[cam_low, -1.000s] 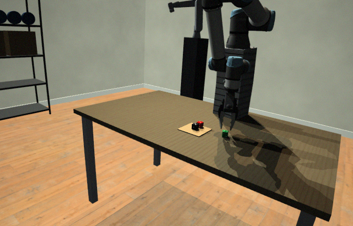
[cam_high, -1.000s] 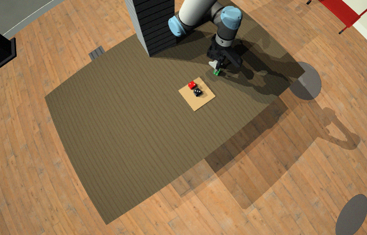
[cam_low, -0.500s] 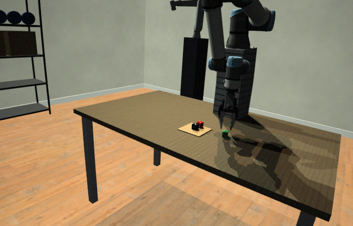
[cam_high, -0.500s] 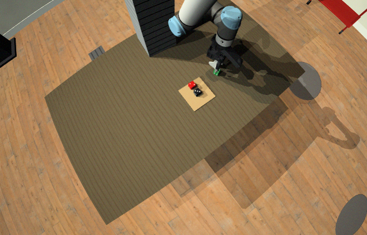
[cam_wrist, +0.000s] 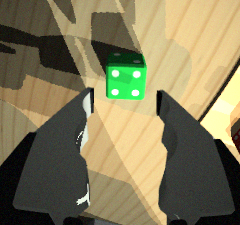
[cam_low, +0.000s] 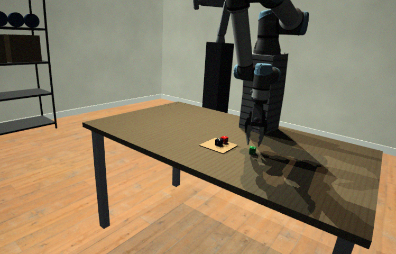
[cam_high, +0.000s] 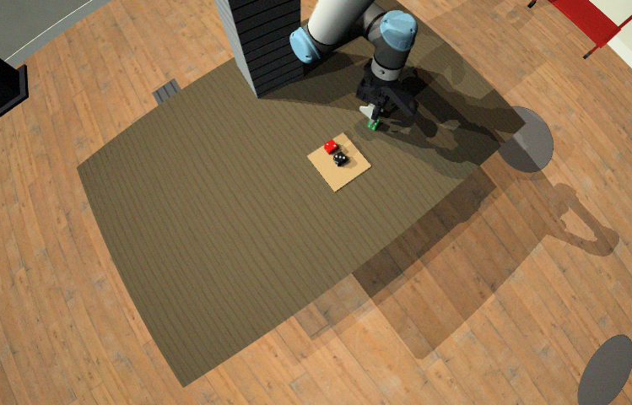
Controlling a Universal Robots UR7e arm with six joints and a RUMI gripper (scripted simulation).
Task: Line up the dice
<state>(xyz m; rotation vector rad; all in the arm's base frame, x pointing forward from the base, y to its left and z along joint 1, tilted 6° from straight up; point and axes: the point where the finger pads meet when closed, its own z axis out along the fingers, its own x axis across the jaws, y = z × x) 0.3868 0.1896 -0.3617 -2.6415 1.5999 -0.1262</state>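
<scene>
A green die (cam_high: 373,125) (cam_low: 252,150) (cam_wrist: 126,81) sits flat on the table, off the mat, with four pips on top in the wrist view. My gripper (cam_low: 253,145) (cam_wrist: 125,90) is open and empty, its fingertips above and just short of the green die. The mat (cam_high: 336,183) (cam_low: 206,145) is a thin tan square. A red die (cam_high: 330,146) (cam_low: 224,139) and a black die (cam_high: 340,159) (cam_low: 218,142) sit close together on it, the red one nearer the robot's base. Their top numbers are too small to read surely.
The robot's dark pedestal (cam_high: 276,55) (cam_low: 261,103) stands at the table's rear edge. The table (cam_high: 198,225) (cam_low: 162,135) extends around the mat. The arm's shadow falls across the table beside the green die. A shelf rack (cam_low: 11,64) stands away at the left in the exterior view.
</scene>
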